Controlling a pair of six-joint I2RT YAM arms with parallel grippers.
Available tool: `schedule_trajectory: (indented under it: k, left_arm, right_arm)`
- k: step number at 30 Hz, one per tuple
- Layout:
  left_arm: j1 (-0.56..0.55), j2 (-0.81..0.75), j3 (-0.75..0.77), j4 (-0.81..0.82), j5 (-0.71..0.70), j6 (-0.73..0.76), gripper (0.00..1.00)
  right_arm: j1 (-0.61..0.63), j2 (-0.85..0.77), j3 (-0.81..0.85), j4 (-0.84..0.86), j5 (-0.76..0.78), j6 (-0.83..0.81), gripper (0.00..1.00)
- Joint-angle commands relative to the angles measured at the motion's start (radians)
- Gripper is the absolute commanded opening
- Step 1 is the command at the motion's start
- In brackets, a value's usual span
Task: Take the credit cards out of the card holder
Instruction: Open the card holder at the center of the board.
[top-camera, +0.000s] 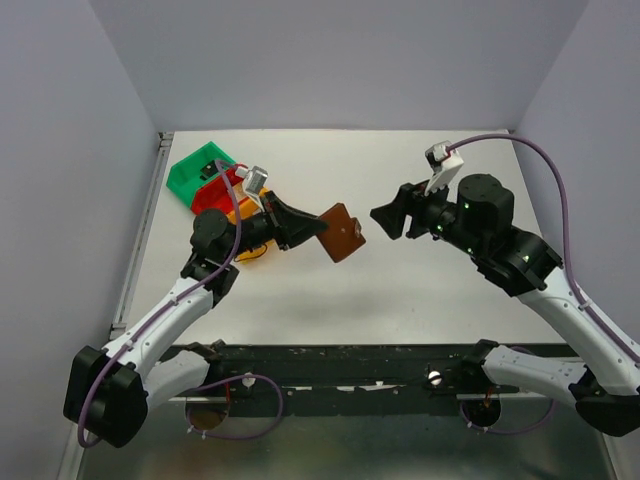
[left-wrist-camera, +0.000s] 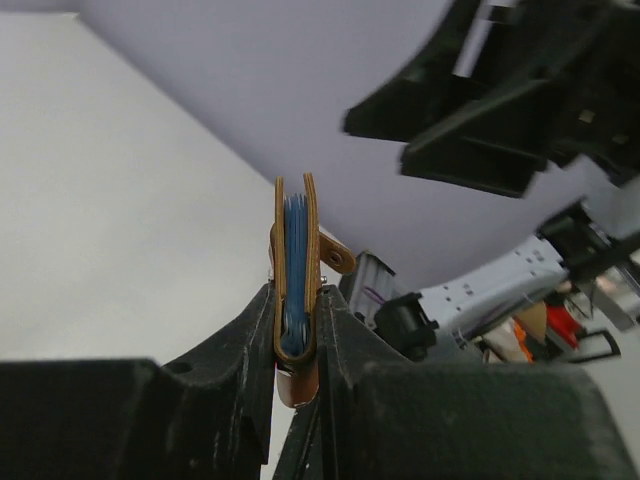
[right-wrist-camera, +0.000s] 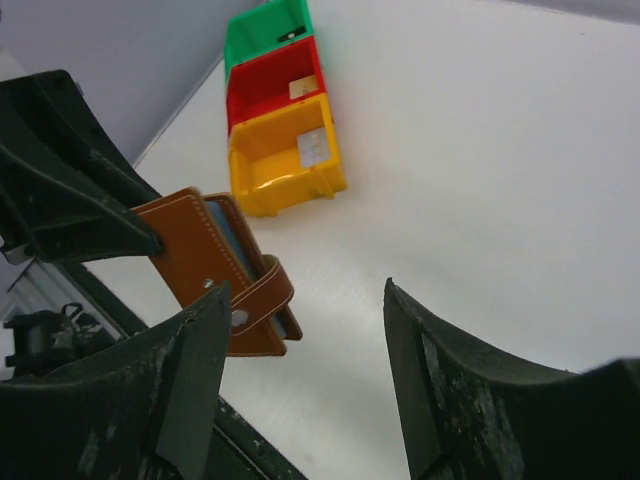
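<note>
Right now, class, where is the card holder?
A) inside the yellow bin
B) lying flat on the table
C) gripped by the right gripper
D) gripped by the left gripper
D: the card holder is pinched edge-on in the left gripper, held above the table, while the right gripper stands open and apart from it.

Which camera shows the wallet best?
The right wrist view: the wallet shows its brown face, blue lining and tab. The left wrist view sees it edge-on, pinched in the left tool. The top view shows a small brown square.
</note>
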Motion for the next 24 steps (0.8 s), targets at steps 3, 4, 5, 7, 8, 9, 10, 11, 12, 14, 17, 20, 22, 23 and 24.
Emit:
schedule_trajectory:
  k: [3,4,5,7,8,9,10,11,12,14,17,20,22,23,24]
  left_arm:
    - [0.038,0.034,0.008,0.662,0.367,-0.157,0.00]
    - [0.042,0.052,0.002,0.742,0.386,-0.215,0.00]
    - [0.045,0.080,0.004,0.835,0.402,-0.275,0.00]
    - [0.051,0.156,0.022,1.033,0.435,-0.418,0.00]
    - [0.053,0.186,0.040,1.057,0.448,-0.463,0.00]
    - [0.053,0.213,0.066,1.056,0.465,-0.489,0.00]
    - [0.053,0.232,0.076,1.056,0.476,-0.504,0.00]
    - [0.053,0.239,0.080,1.057,0.481,-0.507,0.00]
    - [0.053,0.240,0.082,1.057,0.479,-0.501,0.00]
    - [0.053,0.232,0.082,1.057,0.472,-0.482,0.00]
    - [0.053,0.229,0.091,1.056,0.464,-0.477,0.00]
    - [0.053,0.232,0.100,1.056,0.458,-0.483,0.00]
    - [0.053,0.232,0.103,1.056,0.453,-0.481,0.00]
    - [0.053,0.229,0.102,1.057,0.452,-0.483,0.00]
    - [0.052,0.227,0.102,1.057,0.449,-0.483,0.00]
  right_arm:
    - [-0.072,-0.027,-0.040,0.082,-0.346,0.064,0.71]
    - [-0.078,-0.030,-0.051,0.094,-0.364,0.070,0.71]
    - [-0.083,-0.037,-0.066,0.116,-0.381,0.076,0.71]
    - [-0.097,-0.055,-0.095,0.160,-0.421,0.102,0.71]
    - [-0.103,-0.066,-0.111,0.182,-0.447,0.113,0.72]
    - [-0.110,-0.073,-0.120,0.203,-0.463,0.125,0.72]
    - [-0.115,-0.084,-0.129,0.219,-0.482,0.133,0.72]
    - [-0.118,-0.089,-0.137,0.235,-0.495,0.141,0.72]
    - [-0.123,-0.095,-0.141,0.249,-0.509,0.147,0.72]
    - [-0.124,-0.099,-0.145,0.257,-0.523,0.150,0.73]
    - [-0.127,-0.101,-0.149,0.266,-0.530,0.149,0.73]
    - [-0.129,-0.081,-0.151,0.262,-0.558,0.147,0.73]
    - [-0.129,-0.069,-0.154,0.262,-0.569,0.149,0.73]
    - [-0.130,-0.066,-0.155,0.262,-0.572,0.150,0.73]
    - [-0.129,-0.061,-0.157,0.262,-0.575,0.152,0.72]
